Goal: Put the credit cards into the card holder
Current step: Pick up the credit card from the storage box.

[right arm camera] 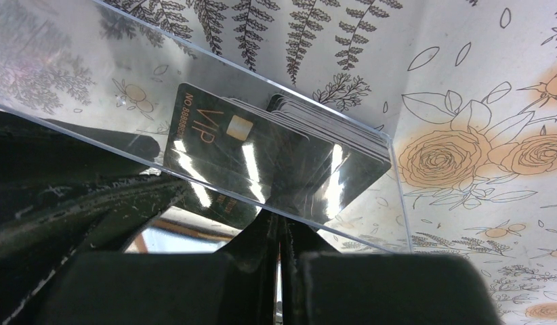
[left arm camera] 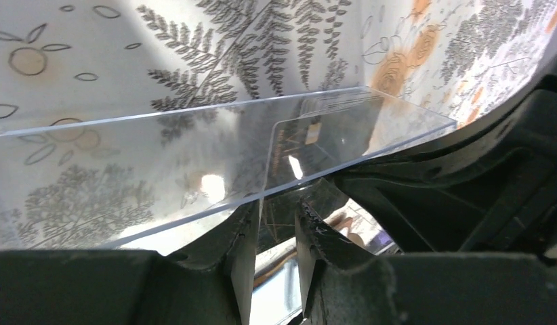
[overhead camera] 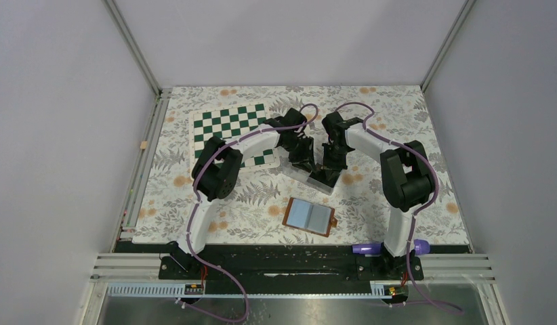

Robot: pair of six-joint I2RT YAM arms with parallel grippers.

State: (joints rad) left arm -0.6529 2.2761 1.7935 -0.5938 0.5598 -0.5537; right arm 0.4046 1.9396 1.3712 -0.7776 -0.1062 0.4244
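Observation:
The credit cards (right arm camera: pixel 262 156) are a stack of black cards with gold "VIP" print, lying inside a clear plastic box (overhead camera: pixel 318 177) at mid-table. My right gripper (right arm camera: pixel 282 227) is shut on the box's near wall. My left gripper (left arm camera: pixel 276 206) has its jaws a little apart at the box's edge. A black card (left arm camera: pixel 296 145) shows through the clear wall, and part of it shows in the gap between the jaws. In the top view both grippers, left (overhead camera: pixel 304 161) and right (overhead camera: pixel 328 168), meet over the box. The card holder (overhead camera: pixel 310 216) lies open, brown with pale blue sleeves, nearer the arm bases.
A green and white chessboard mat (overhead camera: pixel 232 128) lies at the back left under the left arm. A purple object (overhead camera: pixel 367 248) sits by the right arm's base. The table has a floral cloth and white walls on three sides.

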